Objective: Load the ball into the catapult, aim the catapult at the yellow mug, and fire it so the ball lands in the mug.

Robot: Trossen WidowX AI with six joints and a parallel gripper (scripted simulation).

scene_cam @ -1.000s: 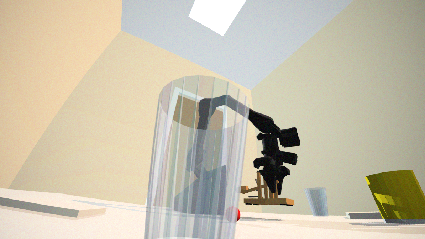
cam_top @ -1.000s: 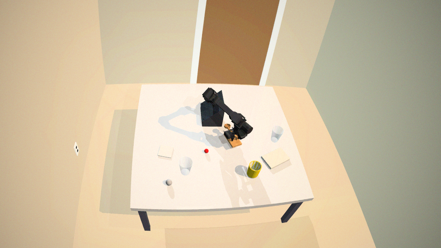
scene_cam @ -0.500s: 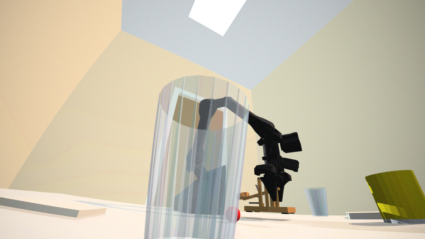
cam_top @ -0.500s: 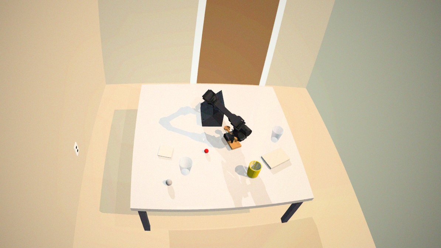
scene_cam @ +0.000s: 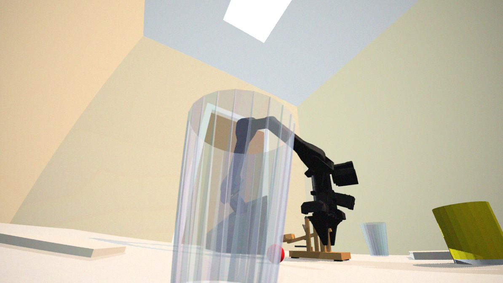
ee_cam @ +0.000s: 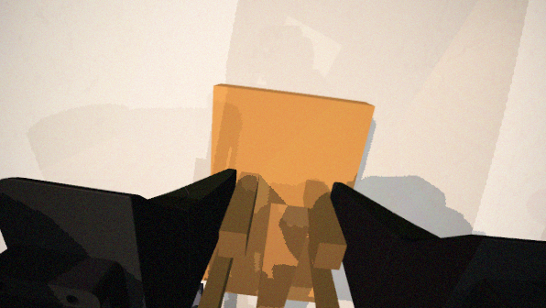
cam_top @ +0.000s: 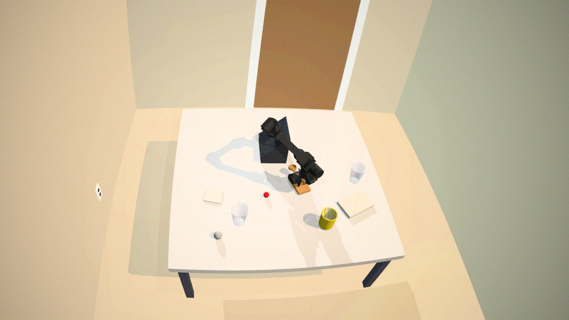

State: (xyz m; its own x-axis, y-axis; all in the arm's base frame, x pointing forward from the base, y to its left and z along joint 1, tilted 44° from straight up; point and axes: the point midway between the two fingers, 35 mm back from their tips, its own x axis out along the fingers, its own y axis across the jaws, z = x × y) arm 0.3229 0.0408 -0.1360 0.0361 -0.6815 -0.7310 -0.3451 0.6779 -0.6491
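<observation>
The orange wooden catapult (cam_top: 303,190) (scene_cam: 319,255) (ee_cam: 293,142) stands upright, its base at table level. My gripper (cam_top: 300,182) (scene_cam: 327,242) (ee_cam: 284,184) points down and is shut on the catapult's frame, one finger on each outer side of the two uprights. The throwing arm's round cup (cam_top: 292,166) points back toward the robot base and shows no ball. The red ball (cam_top: 266,195) (scene_cam: 282,254) lies on the table to the left of the catapult in the top view. The yellow mug (cam_top: 326,223) (scene_cam: 468,228) stands upright beyond the catapult's front end.
One clear glass (cam_top: 239,214) (scene_cam: 232,210) stands at the left, another clear glass (cam_top: 357,173) (scene_cam: 374,238) at the right. A grey ball (cam_top: 218,235) lies near the front left. A small pale slab (cam_top: 213,195) and a larger pale slab (cam_top: 355,204) lie on the table.
</observation>
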